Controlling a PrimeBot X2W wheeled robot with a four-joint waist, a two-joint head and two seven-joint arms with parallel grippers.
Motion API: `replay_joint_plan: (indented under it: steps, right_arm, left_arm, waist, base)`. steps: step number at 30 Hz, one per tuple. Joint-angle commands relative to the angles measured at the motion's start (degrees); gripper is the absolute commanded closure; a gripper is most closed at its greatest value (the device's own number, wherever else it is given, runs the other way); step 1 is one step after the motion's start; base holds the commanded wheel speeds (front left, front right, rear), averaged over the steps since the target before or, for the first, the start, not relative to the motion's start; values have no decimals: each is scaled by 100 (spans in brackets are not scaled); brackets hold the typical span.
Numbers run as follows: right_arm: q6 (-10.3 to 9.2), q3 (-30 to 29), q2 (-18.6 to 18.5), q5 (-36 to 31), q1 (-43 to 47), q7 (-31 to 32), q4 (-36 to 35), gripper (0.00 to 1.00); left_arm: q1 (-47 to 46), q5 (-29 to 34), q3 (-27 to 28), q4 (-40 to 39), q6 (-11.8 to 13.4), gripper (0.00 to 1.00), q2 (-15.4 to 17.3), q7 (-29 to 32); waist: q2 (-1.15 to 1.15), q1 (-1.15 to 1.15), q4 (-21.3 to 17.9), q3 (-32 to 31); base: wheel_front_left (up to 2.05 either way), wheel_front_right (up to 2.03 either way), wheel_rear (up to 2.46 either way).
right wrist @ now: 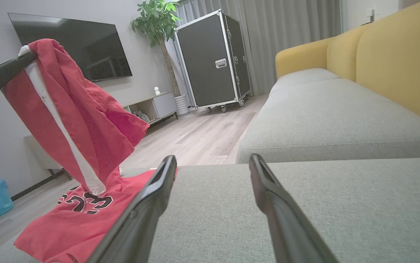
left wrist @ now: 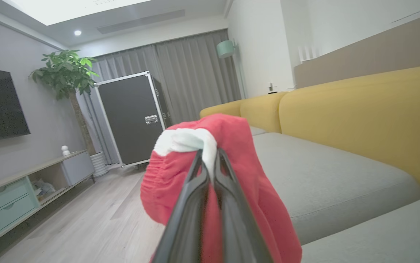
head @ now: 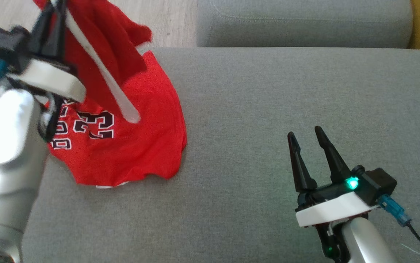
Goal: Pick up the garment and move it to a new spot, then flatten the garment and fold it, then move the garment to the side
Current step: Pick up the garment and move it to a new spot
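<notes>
Nearest you, your right gripper (head: 304, 131) hovers low over the bare grey seat (head: 268, 109), jaws spread wide with nothing between them, well apart from the cloth. To its left, the red jersey (head: 133, 146) is half up. The lower part, with the printed number, lies crumpled on the seat near its left end. The upper part hangs from your left gripper (left wrist: 209, 153), which is clamped tight on a bunch of red cloth and white trim (left wrist: 184, 140) held above the cushion. The step in hand looks like the pick-up and carry to a new spot, so lift higher before you travel. The hem lying on the seat will likely drag and bunch if you go sideways now. The pinch takes in a thin fold near the fingertips, so move smoothly, since a jerk could slip it out. Carry rightward toward the open middle of the seat, away from the end where the wooden floor (head: 173, 22) begins, or the loose part may slide off. Bring the right gripper in only once the cloth hangs free, and aim for a second edge or corner so that flattening comes easier. The far cushion (head: 305, 22) beyond the seam is best left alone.
</notes>
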Motion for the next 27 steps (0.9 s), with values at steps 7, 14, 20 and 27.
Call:
replay_joint_plan:
  steps: [7,14,20,27]
  right_arm:
    - [23,100,-9,53,-158,-62,-210,0]
    - [23,7,-9,94,-347,-62,-337,0]
    - [23,-4,-9,269,-537,-62,-521,0]
    - [23,54,-9,598,-699,-62,-752,0]
  left_arm:
    - [110,-28,-85,-1196,95,100,-10,309]
    - [199,33,-561,-1847,107,100,-412,748]
    - [35,229,-1028,-1804,30,100,-703,947]
    - [-369,345,-1335,-1271,-59,2,-1065,800]
  waist:
    - [0,1,-296,-39]
    - [0,1,-1004,195]
    - [0,1,-1895,594]
    - [0,1,-2753,1031]
  base:
    - [0,0,0]
    - [0,0,0]
    - [0,0,0]
    - [0,0,0]
